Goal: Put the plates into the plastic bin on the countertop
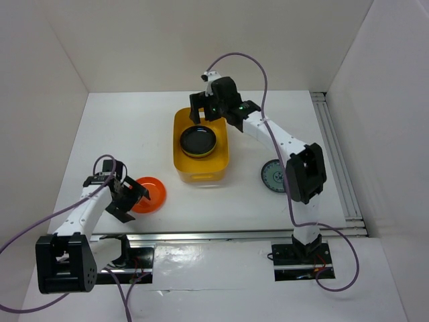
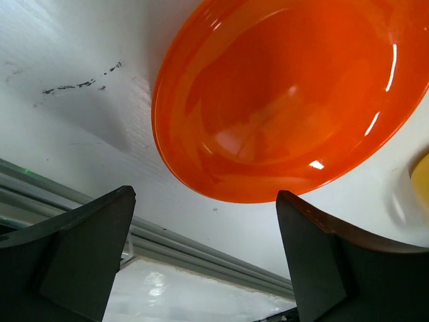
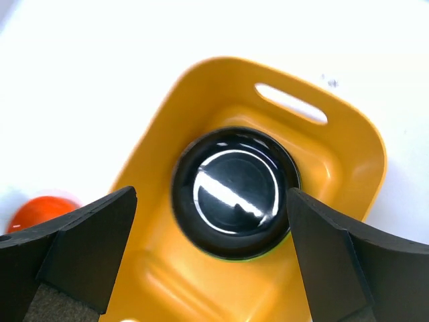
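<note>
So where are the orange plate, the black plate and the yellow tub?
orange plate (image 1: 153,194): top view, on its middle.
black plate (image 1: 198,141): top view, on its glossy centre.
yellow tub (image 1: 201,176): top view, on its near wall.

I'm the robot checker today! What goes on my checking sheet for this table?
Surface: white countertop, a few dark scuffs.
Job's things: black plate lies in the yellow bin; orange plate and patterned plate lie outside it on the countertop.
Clutter: nothing seen.
Grippers: left tool open, by the orange plate's edge; right tool open above the bin.
Cables: purple cables loop off both arms.
Surroundings: white walls, metal rails.
</note>
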`<move>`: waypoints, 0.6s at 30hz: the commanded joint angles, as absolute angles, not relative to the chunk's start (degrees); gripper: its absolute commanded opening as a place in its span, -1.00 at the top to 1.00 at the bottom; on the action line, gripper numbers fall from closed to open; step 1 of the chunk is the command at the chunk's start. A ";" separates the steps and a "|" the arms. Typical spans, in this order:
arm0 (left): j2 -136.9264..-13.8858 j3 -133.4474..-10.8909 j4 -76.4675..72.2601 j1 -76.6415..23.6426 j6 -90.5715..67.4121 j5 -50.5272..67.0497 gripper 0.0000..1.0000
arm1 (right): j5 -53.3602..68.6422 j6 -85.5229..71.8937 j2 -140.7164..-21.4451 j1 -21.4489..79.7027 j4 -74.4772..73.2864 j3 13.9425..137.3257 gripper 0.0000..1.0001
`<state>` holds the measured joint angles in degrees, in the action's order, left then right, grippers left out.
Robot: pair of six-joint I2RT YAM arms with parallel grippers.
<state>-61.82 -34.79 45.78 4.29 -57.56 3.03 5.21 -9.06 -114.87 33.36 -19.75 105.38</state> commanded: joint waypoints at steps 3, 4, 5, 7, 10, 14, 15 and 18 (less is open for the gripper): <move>-61.17 -32.18 42.90 3.52 -61.95 2.81 -0.97 | 7.47 -8.26 -105.66 33.66 -16.88 106.88 -1.00; -61.17 -31.65 42.37 3.52 -61.96 2.12 -0.97 | 7.99 -8.26 -105.12 33.66 -16.88 106.27 -1.00; -61.17 -31.03 42.36 2.99 -62.66 2.11 -0.92 | 8.00 -8.26 -104.60 33.66 -16.88 105.74 -1.00; -61.69 -29.71 40.96 2.99 -63.28 1.06 -0.85 | 8.00 -8.26 -103.19 33.66 -16.87 105.21 -1.00; -63.80 -29.10 39.64 2.99 -64.59 0.35 -0.75 | 8.53 -8.26 -101.78 33.66 -16.87 103.98 -1.00; -65.65 -29.09 39.02 2.99 -65.74 -2.01 -0.56 | 9.05 -8.26 -99.59 33.66 -16.87 102.74 -1.00; -66.18 -29.09 38.33 2.99 -65.74 -2.02 -0.51 | 9.05 -8.26 -99.58 33.66 -16.87 102.74 -1.00; -68.02 -30.14 37.79 2.99 -66.27 -3.60 -0.45 | 9.57 -8.26 -98.96 33.66 -16.35 102.22 -1.00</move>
<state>-65.89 -30.37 41.58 3.20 -64.86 0.54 8.32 -9.06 -102.43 33.56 -18.68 103.07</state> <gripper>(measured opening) 0.740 0.999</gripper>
